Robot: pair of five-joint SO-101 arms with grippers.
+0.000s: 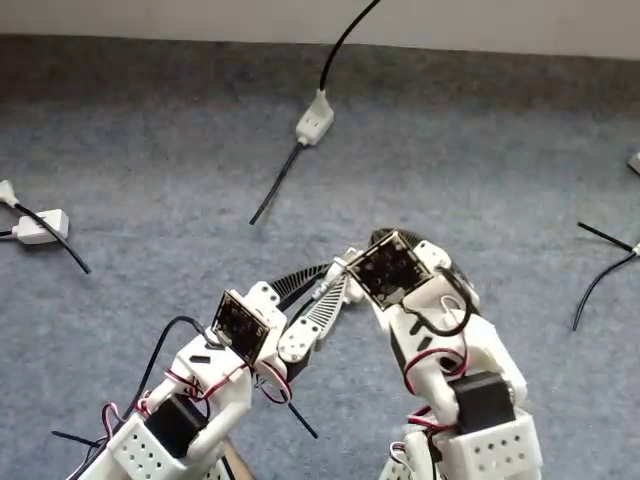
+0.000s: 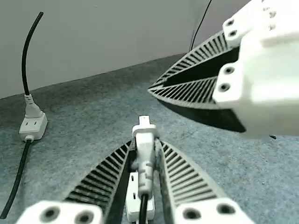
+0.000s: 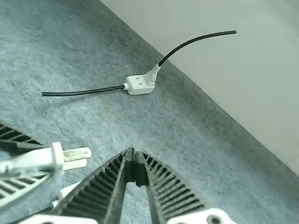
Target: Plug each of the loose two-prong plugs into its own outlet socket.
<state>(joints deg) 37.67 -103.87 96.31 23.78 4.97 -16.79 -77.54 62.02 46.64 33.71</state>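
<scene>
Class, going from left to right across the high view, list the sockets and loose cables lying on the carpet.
From the left: white socket block → socket with a plug in it → black cables.

Held plug [image 2: 144, 135]: white, with two flat prongs and a black cord; it is clamped between the fingers of the left gripper [image 2: 145, 145] and is held off the carpet, prongs pointed far.
Far socket [image 1: 314, 120]: white block, laid flat on the grey carpet at the far middle; its black cord is trailed near and left.
Far plug [image 3: 153, 73]: white, seated in the far socket's end, with its black cord led away.
Left socket [image 1: 40, 228]: white, laid flat at the left edge.
Left plug [image 1: 7, 190]: white, laid just beyond the left socket and not inserted.
</scene>
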